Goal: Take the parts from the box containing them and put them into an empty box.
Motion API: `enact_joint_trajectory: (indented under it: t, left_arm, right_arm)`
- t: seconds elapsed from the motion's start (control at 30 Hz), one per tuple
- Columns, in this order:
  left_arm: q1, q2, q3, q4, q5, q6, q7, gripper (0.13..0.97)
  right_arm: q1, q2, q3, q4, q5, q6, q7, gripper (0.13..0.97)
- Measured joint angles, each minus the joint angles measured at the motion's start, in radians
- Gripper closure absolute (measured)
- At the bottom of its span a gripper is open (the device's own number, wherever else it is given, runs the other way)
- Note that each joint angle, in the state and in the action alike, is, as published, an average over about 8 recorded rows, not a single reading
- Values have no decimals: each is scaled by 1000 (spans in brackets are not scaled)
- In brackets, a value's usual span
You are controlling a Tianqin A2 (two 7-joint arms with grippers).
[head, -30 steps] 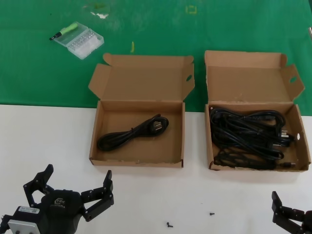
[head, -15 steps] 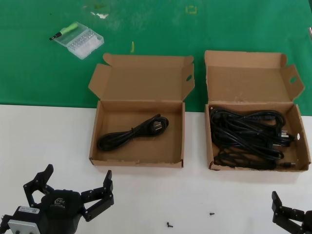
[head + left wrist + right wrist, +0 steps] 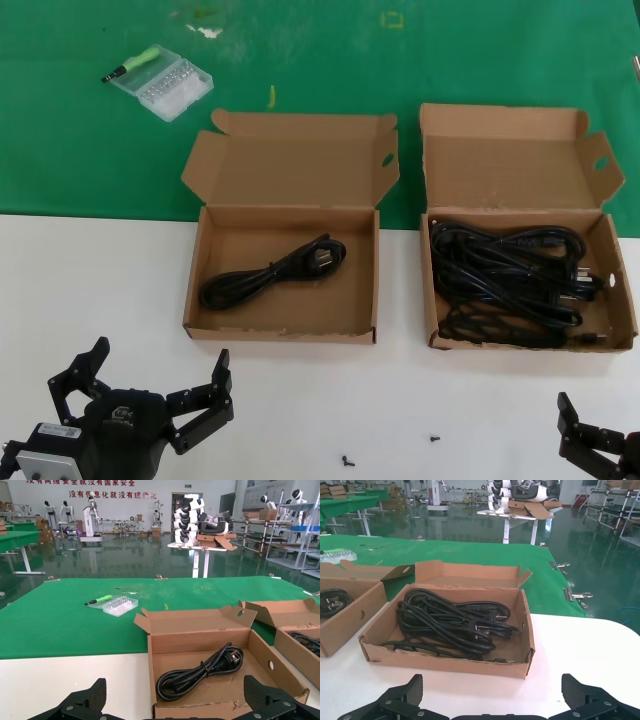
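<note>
A: Near edge: left gripper (image 3: 150,393) and right gripper (image 3: 490,698) both spread, holding nothing.

B: Beyond, parts (image 3: 512,275) heaped in right box (image 3: 621,290); one in left box (image 3: 196,275).

A: Risk: tangled loops could drag neighbours out.

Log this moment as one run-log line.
left tool: open, parked near | right tool: open, parked near | left box: one cord | right box: cord pile

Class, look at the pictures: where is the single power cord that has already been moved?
In the head view, the single power cord lies diagonally on the floor of the emptier carton, on the robot's left, beside the fuller carton.
</note>
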Motion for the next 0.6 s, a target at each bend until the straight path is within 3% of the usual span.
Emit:
enact_joint_trajectory:
  t: [0.6]
  left_arm:
    - [0,0,0,0,0,0,0,132]
  right_arm:
    - [0,0,0,0,0,0,0,129]
